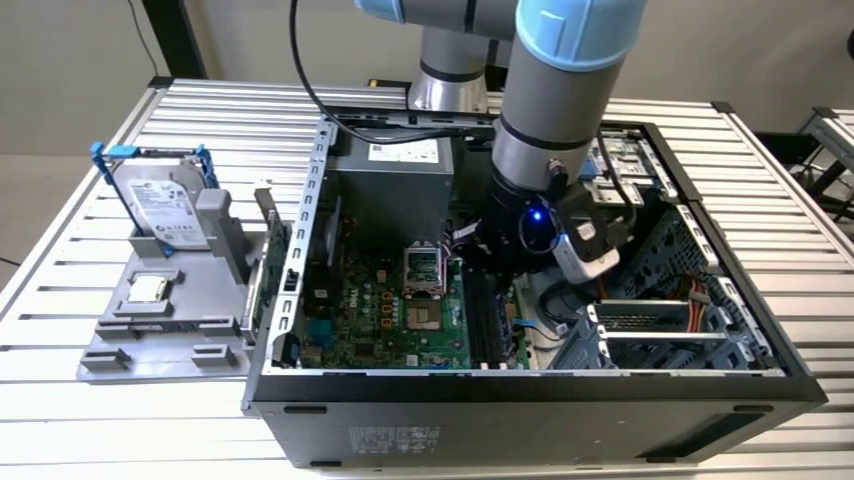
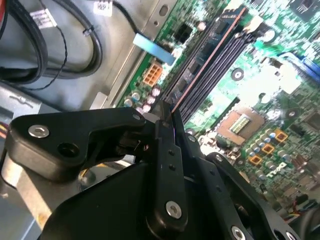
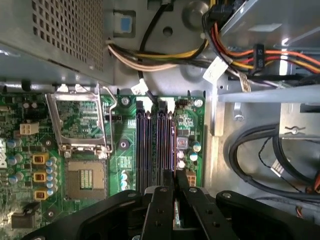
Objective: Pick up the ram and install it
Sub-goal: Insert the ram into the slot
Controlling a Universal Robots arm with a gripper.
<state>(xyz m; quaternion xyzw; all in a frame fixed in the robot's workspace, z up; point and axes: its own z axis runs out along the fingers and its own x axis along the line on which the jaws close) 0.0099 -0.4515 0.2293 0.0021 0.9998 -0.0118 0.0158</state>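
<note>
The slatted metal tabletop (image 1: pixel 80 420) carries an open computer case (image 1: pixel 534 410) that takes up the centre and right of the exterior view, and a grey fixture (image 1: pixel 160 340) at the left of that frame. The arm (image 1: pixel 561 90) comes down from the top of the frame into the case, over the green motherboard (image 1: pixel 387 320). On the fixture a silver hard drive (image 1: pixel 163 205) in a blue frame stands upright; its white label carries print too small to read, as does the sticker on the power supply (image 1: pixel 400 170) at the back of the case. A white tag on the cable bundle (image 3: pixel 216 69) in the first wrist view is also unreadable. The empty processor socket (image 3: pixel 86 177) lies beside the black memory slots (image 3: pixel 150 145). In the second wrist view the hand (image 2: pixel 167 117) pinches the ram (image 2: pixel 200 70) at its near end, the 2 fingers (image 2: pixel 165 150) pressed onto it. The stick stands on edge, its long axis parallel to the slots, running from the hand towards the upper right of that frame, directly over the slots; whether it touches them cannot be told.
</note>
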